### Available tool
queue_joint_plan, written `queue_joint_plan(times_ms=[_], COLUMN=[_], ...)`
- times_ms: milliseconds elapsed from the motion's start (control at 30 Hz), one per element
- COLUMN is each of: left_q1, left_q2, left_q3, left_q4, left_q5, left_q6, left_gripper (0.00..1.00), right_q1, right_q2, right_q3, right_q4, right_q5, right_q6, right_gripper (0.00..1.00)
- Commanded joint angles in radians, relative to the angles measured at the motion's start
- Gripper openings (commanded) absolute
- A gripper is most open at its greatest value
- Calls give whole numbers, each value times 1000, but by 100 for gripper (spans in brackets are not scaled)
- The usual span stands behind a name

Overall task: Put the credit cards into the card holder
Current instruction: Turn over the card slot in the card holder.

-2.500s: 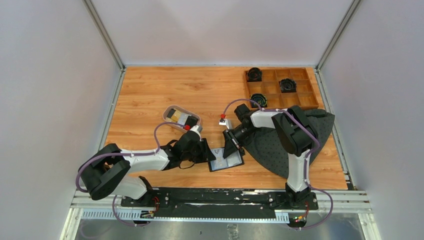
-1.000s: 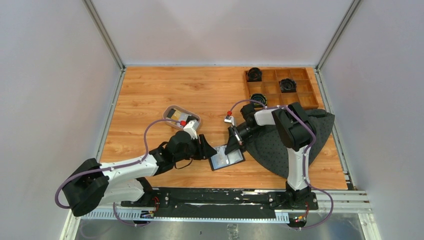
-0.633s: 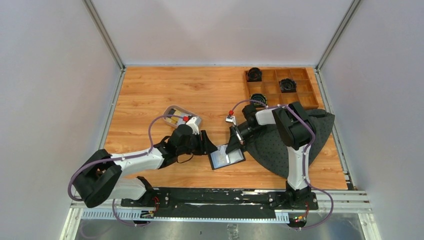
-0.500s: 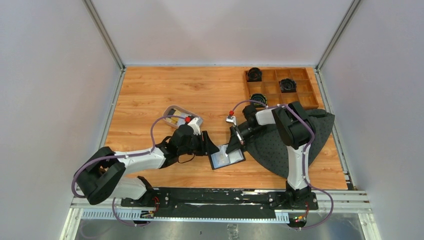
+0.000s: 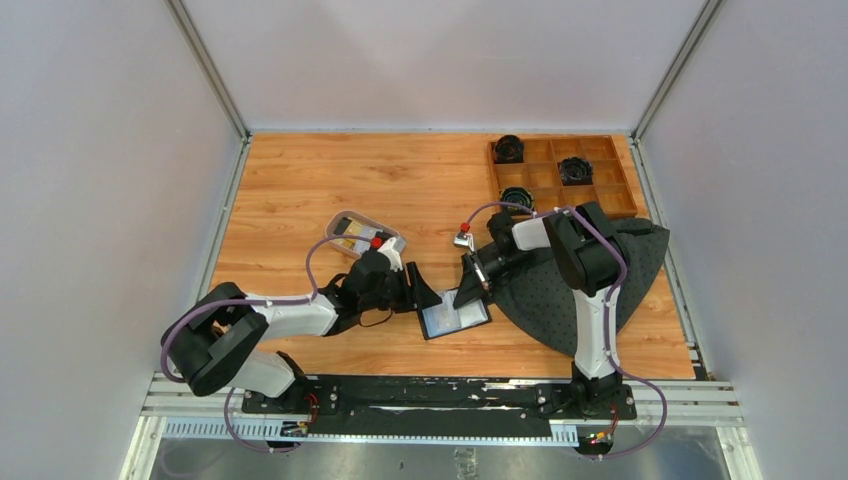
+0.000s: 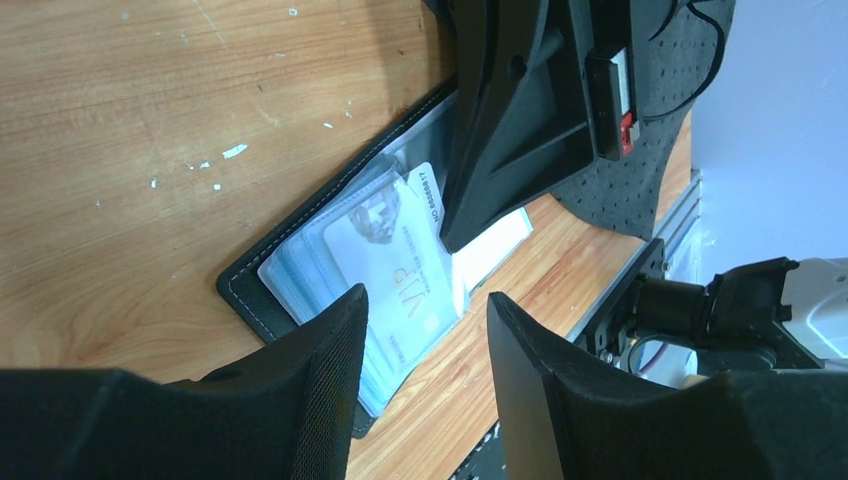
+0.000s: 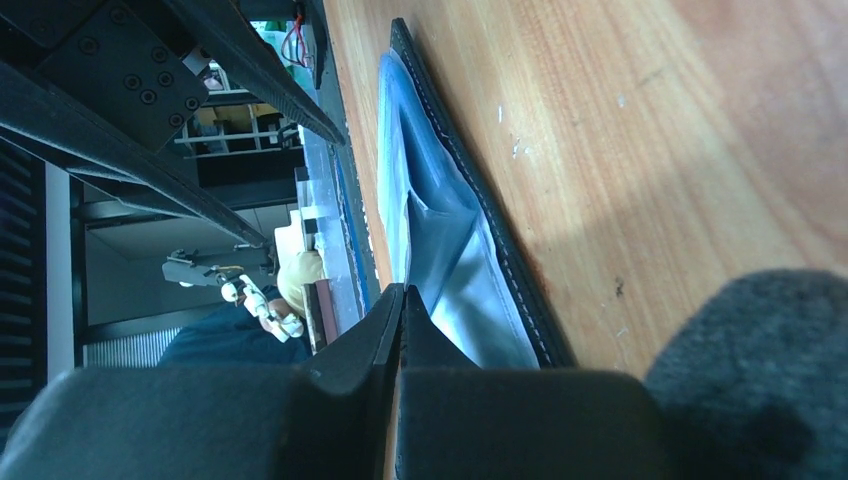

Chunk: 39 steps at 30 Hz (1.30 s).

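Note:
The black card holder (image 5: pixel 452 320) lies open on the table, its clear slots up. In the left wrist view the card holder (image 6: pixel 250 288) has a white card (image 6: pixel 395 265) marked VIP lying in its slots. My left gripper (image 5: pixel 424 298) is open and empty just left of the holder; in its own view the left gripper (image 6: pixel 428 300) hovers over the holder's near edge. My right gripper (image 5: pixel 468 291) is shut, its tip pinching the edge of one of the holder's clear sleeves (image 7: pixel 450 250). More cards (image 5: pixel 352 229) lie in the oval tray (image 5: pixel 338 220).
A wooden compartment box (image 5: pixel 600 190) with black round parts stands at the back right. A dark dotted mat (image 5: pixel 540 295) lies under the right arm. The table's front rail (image 5: pixel 440 385) is close to the holder.
My left gripper has shifted a little to the right, closer to the holder's left edge, and its arm has swung. The right gripper has closed on a sleeve of the holder.

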Motion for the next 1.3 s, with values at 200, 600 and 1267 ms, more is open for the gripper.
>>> queue_joint_plan(times_ms=[200, 600, 1267], left_q1=[11, 13, 9], left_q2=[51, 97, 109], left_q3=[-2, 4, 27], left_q4=[26, 23, 26], left_q5=[-33, -36, 28], left_q6=[-20, -47, -76], left_gripper=[52, 54, 51], right_q1=[-17, -17, -17], right_q2=[27, 32, 41], right_q3=[4, 6, 7], right_q4=[-39, -40, -41], right_q5=[-15, -7, 12], right_q6=[-37, -34, -23], right_gripper=[0, 0, 5])
